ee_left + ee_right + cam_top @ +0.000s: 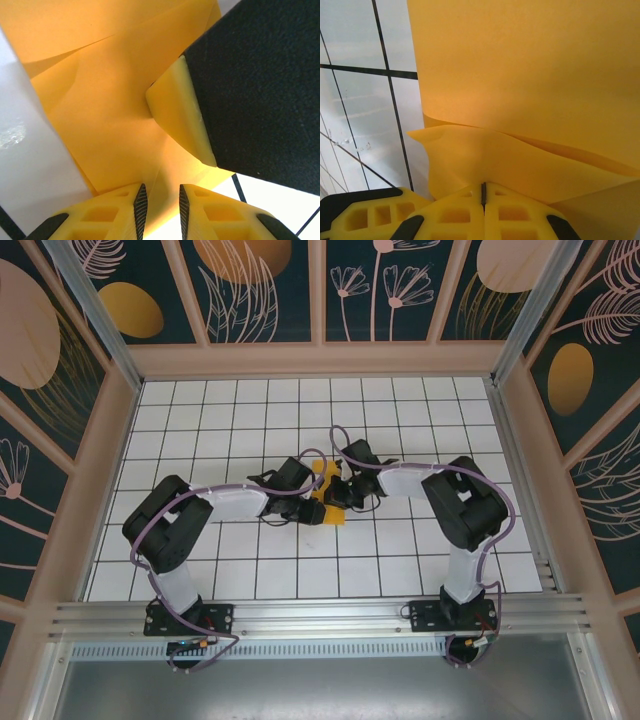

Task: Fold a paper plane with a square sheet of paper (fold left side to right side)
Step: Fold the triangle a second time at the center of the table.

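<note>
**Paper** [530, 75]: orange-yellow, matte, partly folded. It is held at the middle of the table [250, 420], between the two grippers. In the right wrist view a broad flat panel fills the upper frame, and a curled lower layer bulges beneath it toward the fingers. In the left wrist view several layers overlap, with a soft fold line running across the upper left

**Right gripper** [483, 192]: jaws pressed together with only a thin dark seam between them, clamped on the paper, which emerges from that seam. In the left wrist view, one of its yellow fingers [180, 120], on a black body, lies against the paper

**Left gripper** [160, 205]: jaws slightly apart, its ribbed black pads [141, 205] facing each other across a narrow gap. A fold of the paper runs down into the gap; whether the pads touch it cannot be told

**Arms**: both reach in from the near edge, the left arm [175, 525] from the left and the right arm [465, 505] from the right. Their wrists meet at the middle, and purple cables [300, 455] loop along them

**Table**: white tiles with black grid lines

**Walls** [260, 290]: dark panels with orange ovals and pale leaf outlines
</note>
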